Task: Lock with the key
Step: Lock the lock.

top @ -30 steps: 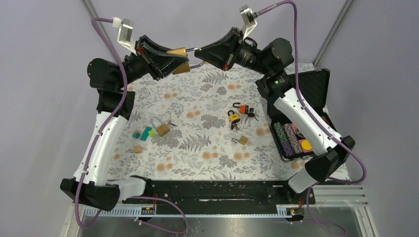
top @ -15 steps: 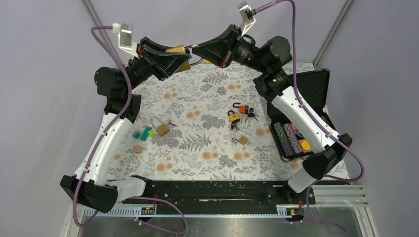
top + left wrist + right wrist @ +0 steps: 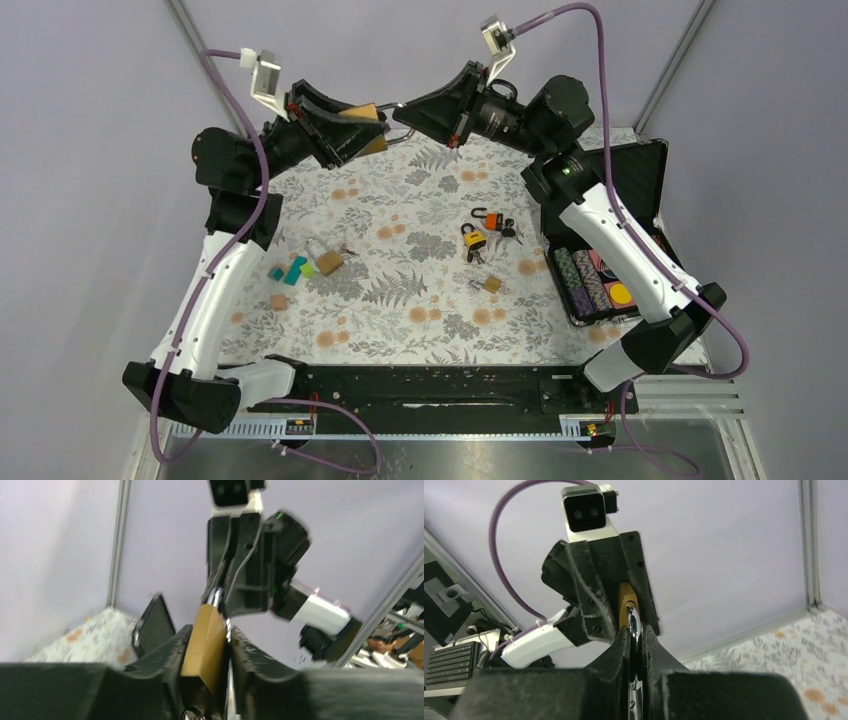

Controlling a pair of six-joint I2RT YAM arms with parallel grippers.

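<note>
A brass padlock (image 3: 362,110) is held high above the far edge of the table between both arms. My left gripper (image 3: 372,126) is opening around the padlock's brass body (image 3: 205,645). My right gripper (image 3: 398,107) meets it from the right and is shut on the silver shackle (image 3: 634,622). In the left wrist view the shackle (image 3: 216,597) rises from the body into the right gripper's fingers (image 3: 240,580). A dark ring hangs under the body (image 3: 192,714). I cannot make out a key.
On the floral mat lie an orange padlock (image 3: 473,240), a red one with keys (image 3: 495,220), a small brass one (image 3: 491,284) and a brass one (image 3: 326,260) beside coloured blocks (image 3: 290,272). An open black case of poker chips (image 3: 600,285) sits at the right.
Both grippers have stayed in about the same place with the padlock between them. The left wrist has swung slightly right. The left grip has opened wider; the right is unchanged.
</note>
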